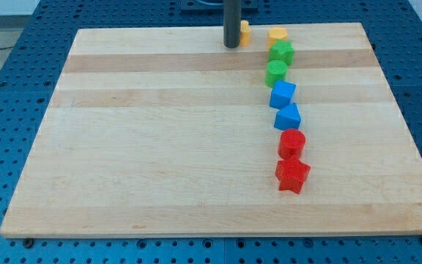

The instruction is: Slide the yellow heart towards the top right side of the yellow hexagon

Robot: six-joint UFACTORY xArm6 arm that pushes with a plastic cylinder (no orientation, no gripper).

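Observation:
My tip (231, 45) stands at the view's top centre of the wooden board (160, 132). A yellow block (245, 32), the heart by its position though partly hidden behind the rod, touches the tip's right side. The yellow hexagon (278, 34) lies a little further to the view's right, near the board's top edge, with a small gap between it and the yellow heart.
Below the hexagon a column of blocks runs down the view's right: a green star (282, 51), a green round block (275, 72), a blue cube (283, 94), a blue block (288, 116), a red round block (292, 142) and a red star (292, 175).

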